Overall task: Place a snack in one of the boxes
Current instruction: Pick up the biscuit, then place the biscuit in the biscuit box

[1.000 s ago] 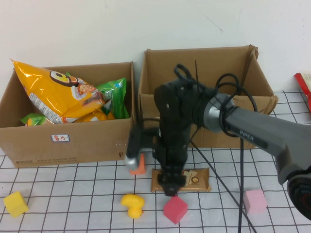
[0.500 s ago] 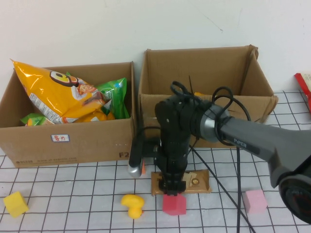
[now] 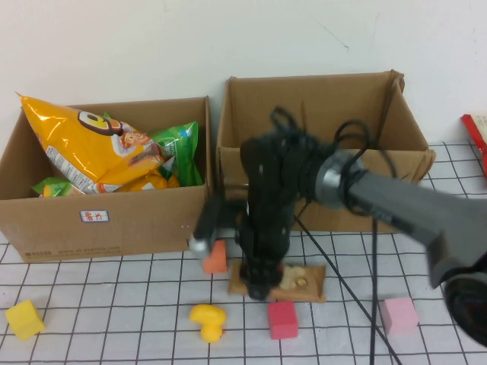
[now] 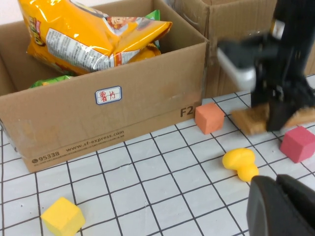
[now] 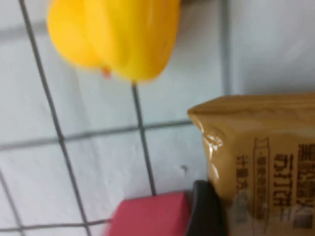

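My right pincer (image 3: pixel 260 287) is down on the snack (image 3: pixel 293 280) — jaws either side of its left end, one end tilted off the worktop (image 3: pixel 114 304), just in front of the taller box (image 3: pixel 319 160). The wide box (image 3: pixel 106 220) sits left. My left pincer (image 4: pixel 280 206) hangs shut, holding nothing.
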Tool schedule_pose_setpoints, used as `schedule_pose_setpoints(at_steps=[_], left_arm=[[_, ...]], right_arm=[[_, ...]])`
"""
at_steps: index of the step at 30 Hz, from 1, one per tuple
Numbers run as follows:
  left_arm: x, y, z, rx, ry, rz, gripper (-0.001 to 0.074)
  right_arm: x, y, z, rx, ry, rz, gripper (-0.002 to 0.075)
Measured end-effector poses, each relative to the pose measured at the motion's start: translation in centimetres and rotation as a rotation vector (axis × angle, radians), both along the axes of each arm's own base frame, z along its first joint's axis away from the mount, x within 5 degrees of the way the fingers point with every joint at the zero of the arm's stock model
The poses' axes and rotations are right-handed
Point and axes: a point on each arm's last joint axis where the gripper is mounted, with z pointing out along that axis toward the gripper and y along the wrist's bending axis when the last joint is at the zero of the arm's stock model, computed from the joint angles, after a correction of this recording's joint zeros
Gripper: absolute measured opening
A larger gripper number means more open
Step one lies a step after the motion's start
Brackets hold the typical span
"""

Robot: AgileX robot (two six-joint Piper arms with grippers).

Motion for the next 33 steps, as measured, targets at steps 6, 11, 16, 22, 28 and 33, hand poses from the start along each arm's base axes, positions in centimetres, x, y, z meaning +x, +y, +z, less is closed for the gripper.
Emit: schedule_pose_setpoints(at_steps=[6, 11, 16, 22, 28, 33], left_arm=[[-0.1, -0.1, 0.0, -0.018, 0.007, -0.009, -0.0003], [-0.1, -0.2, 0.0, -0.023, 0.009, -0.011, -0.0003], [-0.1, -0.2, 0.0, -0.023, 0.009, -0.011, -0.0003], [-0.1, -0.2, 0.0, -0.023, 0.007, -0.011, -0.0003], [-0.1, -0.2, 0.0, -0.026, 0.008, -0.012, -0.0003], [-0.1, -0.2, 0.0, -0.034, 0.011, -0.017, -0.0003]], right_arm=[[-1.6, -0.1, 9.3, 0.198, -0.066, -0.063, 0.046], [-4.4, -2.0, 19.0, 0.355, -0.203, -0.069, 0.046], [-6.4, -4.4, 24.5, 0.394, -0.343, -0.062, 0.046], [-5.2, -5.4, 26.2, 0.39, -0.575, -0.122, 0.046], [-0.6, -5.7, 25.9, 0.56, -0.754, -0.311, 0.046], [4.7, -7.3, 22.6, 0.689, -0.743, -0.493, 0.046]])
